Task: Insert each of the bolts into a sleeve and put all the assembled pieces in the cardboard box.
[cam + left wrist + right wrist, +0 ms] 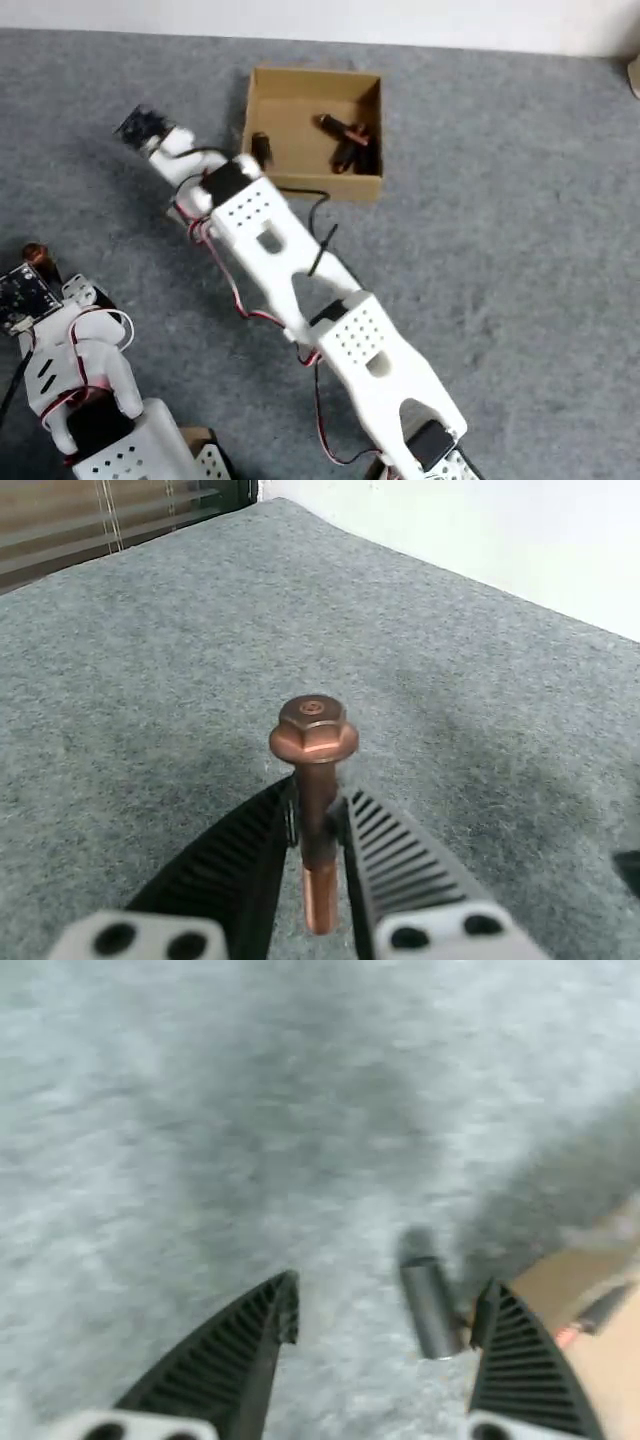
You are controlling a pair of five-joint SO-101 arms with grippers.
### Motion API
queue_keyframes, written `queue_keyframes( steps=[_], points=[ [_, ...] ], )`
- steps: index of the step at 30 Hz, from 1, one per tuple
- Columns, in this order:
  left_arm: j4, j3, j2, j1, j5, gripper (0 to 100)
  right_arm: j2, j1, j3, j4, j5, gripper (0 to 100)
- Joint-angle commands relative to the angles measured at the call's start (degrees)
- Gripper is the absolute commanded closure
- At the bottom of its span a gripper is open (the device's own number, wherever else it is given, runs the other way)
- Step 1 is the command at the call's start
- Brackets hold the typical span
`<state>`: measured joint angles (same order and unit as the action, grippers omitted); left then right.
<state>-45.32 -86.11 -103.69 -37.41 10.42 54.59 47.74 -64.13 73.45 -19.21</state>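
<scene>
The bolt [313, 742] is shiny copper. The left end effector [318, 798] and the right end effector [390, 1295] are black and ribbed. The sleeve [430, 1305] is dark grey, the bench [520, 200] mottled grey, the cardboard box [330, 187] plain tan, and the arms [270, 225] white.

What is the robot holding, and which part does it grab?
The left tool pinches a copper bolt by its shaft, below the head. The right tool is open over a grey sleeve and holds nothing.

The white right arm [300, 260] stretches far and left, right gripper [390, 1290] with jaws spread wide; near left, left gripper [318, 805] pinches a copper hex-head bolt [314, 735].
</scene>
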Motion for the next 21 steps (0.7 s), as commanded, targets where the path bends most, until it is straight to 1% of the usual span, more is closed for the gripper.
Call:
queue_keyframes(
  steps=[1,5,11,15,17,21],
  points=[
    [1.8,2.0,-0.9,0.8,0.2,99,-2.3,-1.5,-2.5,1.7,-0.5,74.5],
    [1.9,1.2,-0.8,1.1,0.2,99,1.2,-4.6,-2.9,1.8,-0.5,74.5],
    [2.0,0.7,-0.8,1.1,0.2,99,2.8,-4.4,-2.8,1.3,-0.4,74.5],
    [2.0,0.7,-0.8,1.1,0.2,99,2.8,-5.9,-2.6,0.3,-0.4,74.5],
    [2.0,0.7,-0.8,1.1,0.2,99,2.9,-6.2,-2.3,-1.0,0.8,74.5],
    [2.0,0.7,-0.9,1.1,0.2,99,6.4,-6.0,-0.8,-1.5,1.1,74.5]
  ],
)
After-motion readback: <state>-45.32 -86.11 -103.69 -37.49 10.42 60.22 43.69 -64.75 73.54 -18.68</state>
